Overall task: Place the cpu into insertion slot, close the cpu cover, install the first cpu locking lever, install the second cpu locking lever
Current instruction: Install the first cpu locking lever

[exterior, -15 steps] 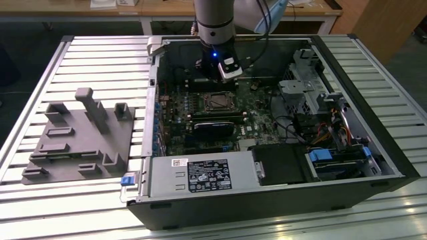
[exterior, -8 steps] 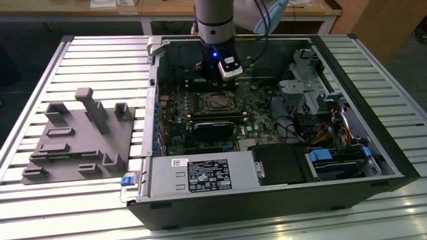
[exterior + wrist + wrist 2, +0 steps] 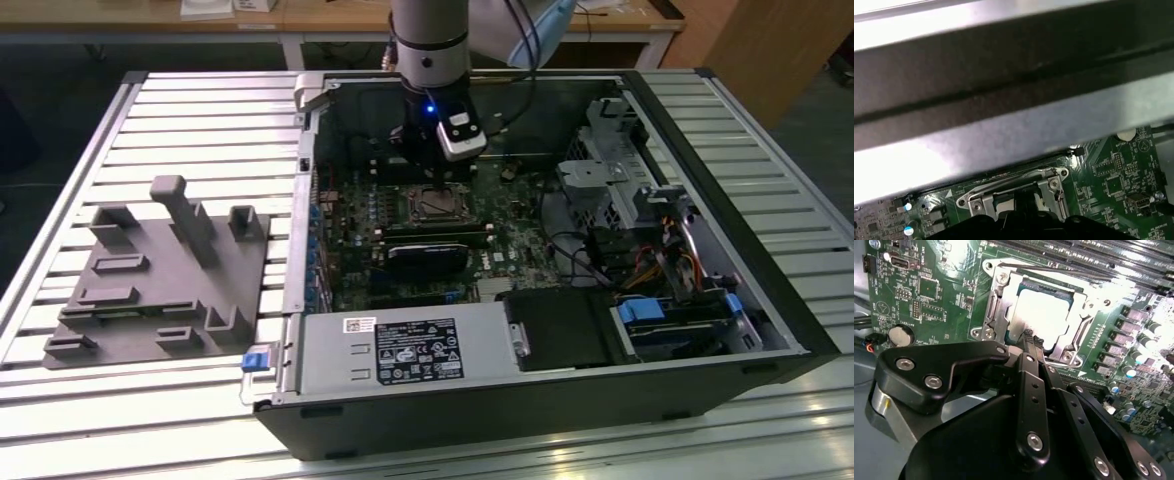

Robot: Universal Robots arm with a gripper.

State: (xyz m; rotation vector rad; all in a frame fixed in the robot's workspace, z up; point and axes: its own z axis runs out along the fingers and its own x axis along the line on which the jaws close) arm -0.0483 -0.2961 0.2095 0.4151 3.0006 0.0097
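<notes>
The gripper [image 3: 1033,340] hangs just over the socket, jaws clenched together on nothing. The cpu [image 3: 1041,315] already sits in its slot, and the cpu cover [image 3: 999,305] looks folded down around it. A thin wire locking lever [image 3: 1004,184] lies along the frame; whether either of the 2 is latched I cannot tell. The white label [image 3: 416,352] on the power supply is too small to read

Likely workshop or lab — slatted aluminium bench [image 3: 107,130], opened computer case [image 3: 694,330], wooden tables [image 3: 334,20].
</notes>
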